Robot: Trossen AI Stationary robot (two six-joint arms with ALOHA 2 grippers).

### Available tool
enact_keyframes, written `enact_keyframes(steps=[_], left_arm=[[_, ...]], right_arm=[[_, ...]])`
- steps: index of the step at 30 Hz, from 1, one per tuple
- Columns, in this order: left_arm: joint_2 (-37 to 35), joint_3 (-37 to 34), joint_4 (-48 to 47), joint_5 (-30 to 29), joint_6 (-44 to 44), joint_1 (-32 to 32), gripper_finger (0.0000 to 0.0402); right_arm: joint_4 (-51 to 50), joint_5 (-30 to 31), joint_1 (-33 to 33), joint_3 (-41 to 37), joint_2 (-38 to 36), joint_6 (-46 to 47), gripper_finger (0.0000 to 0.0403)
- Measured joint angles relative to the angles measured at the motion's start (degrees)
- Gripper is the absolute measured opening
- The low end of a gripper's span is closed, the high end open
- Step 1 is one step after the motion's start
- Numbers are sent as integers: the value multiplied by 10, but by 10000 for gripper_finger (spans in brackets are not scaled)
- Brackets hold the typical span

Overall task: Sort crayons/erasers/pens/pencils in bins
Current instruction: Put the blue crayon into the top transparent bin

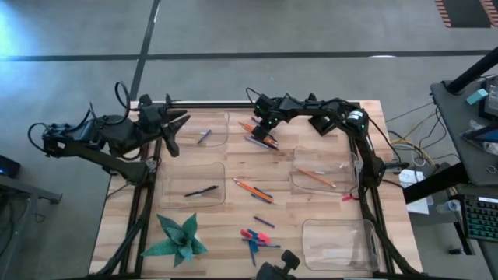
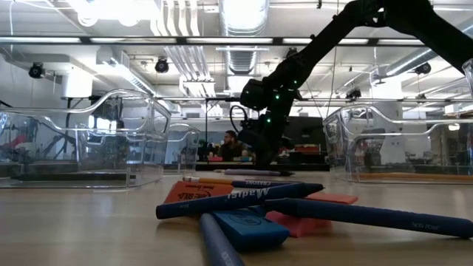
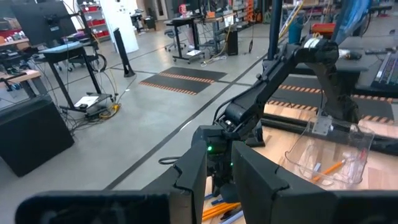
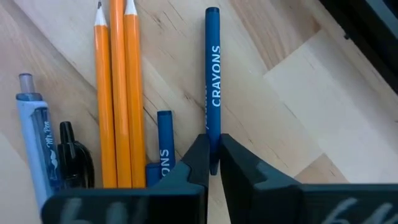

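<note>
Right claw (image 4: pixel 213 163) pinched on your blue crayon (image 4: pixel 212 74), its end between fingertips, pencils (image 4: pixel 115 93) just beside. Left claw (image 3: pixel 217 171) apparently empty, part-open.

My table (image 4: pixel 298 81) is pale wood with a smooth matt grain. The bins (image 2: pixel 81 148) are clear glossy plastic. My fingers (image 4: pixel 249 180) look matt black plastic; the blue crayon (image 4: pixel 212 68) is matt.

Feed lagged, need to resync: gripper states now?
Left gripper: part-open, nothing seen held.
Right gripper: shut on a blue crayon.
</note>
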Motion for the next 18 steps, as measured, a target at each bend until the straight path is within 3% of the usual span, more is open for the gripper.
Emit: enact_keyframes(steps=[12,18], left_arm=[[13,-3,16,0,-22,0,63],[25,-33,17,5,-32,0,63]], right_arm=[[-51,-10,3,-5,-87,27,13],[-33,-16,30,-4,-168,32,13]])
